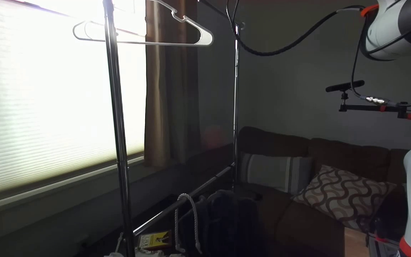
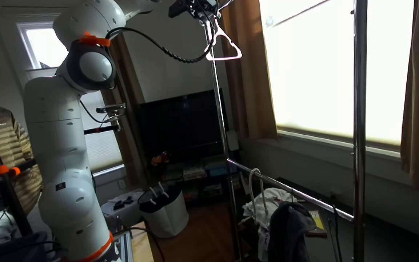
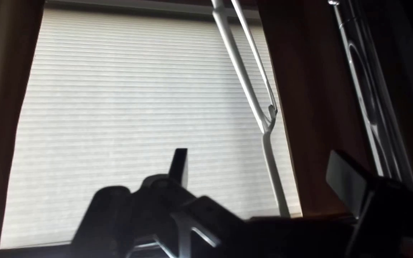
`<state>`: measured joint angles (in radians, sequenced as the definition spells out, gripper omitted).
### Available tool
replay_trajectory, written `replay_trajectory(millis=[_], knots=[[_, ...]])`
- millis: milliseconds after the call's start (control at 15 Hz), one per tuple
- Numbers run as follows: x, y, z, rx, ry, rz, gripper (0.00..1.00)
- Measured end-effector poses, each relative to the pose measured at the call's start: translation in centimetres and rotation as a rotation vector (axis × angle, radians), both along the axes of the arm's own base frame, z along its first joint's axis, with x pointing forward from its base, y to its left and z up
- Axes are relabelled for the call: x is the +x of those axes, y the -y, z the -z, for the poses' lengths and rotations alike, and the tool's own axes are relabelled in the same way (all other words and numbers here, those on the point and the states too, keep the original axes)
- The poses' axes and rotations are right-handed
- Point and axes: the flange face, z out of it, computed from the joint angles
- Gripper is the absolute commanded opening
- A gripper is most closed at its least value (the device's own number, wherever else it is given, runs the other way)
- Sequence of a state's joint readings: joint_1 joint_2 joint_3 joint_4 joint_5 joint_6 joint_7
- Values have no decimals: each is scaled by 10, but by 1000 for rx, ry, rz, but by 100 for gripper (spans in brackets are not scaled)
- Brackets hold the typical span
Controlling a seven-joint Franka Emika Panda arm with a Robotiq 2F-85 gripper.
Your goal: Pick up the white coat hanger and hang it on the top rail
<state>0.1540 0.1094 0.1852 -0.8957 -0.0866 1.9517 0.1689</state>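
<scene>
The white coat hanger [image 1: 207, 37] hangs level behind the near pole in an exterior view, its hook above the picture edge. In an exterior view the white hanger [image 2: 224, 58] is below my gripper [image 2: 209, 14], beside the far pole, its hook top partly hidden by the gripper. In the wrist view the hanger [image 3: 274, 168] runs between the spread fingers of my gripper [image 3: 264, 170], with a gap on both sides. The gripper is open. The top rail [image 1: 214, 10] shows partly; a short stretch of the rail [image 2: 228, 3] is near the gripper. Whether the hook rests on it I cannot tell.
The rack's poles [image 1: 118, 117] [image 2: 359, 109] and low bar [image 2: 289, 187] stand before the bright window [image 2: 318, 72]. Clothes [image 2: 289, 229] hang from the low bar. A black cable [image 2: 173, 55] loops near the hanger. Curtains [image 1: 159, 107] stand behind.
</scene>
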Motion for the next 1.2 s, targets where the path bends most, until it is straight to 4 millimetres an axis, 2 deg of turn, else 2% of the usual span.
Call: replay_trajectory(millis=[267,533,733,1000,1200], knots=[[-27,29,2,-64,-28,80,100],[-56,46,26,-148,-141,140,100],[-79,60,59,-206,-283,208,100],[-108,79,118,-228,-515,291,100],[-127,91,162,-138,-656,309,100]])
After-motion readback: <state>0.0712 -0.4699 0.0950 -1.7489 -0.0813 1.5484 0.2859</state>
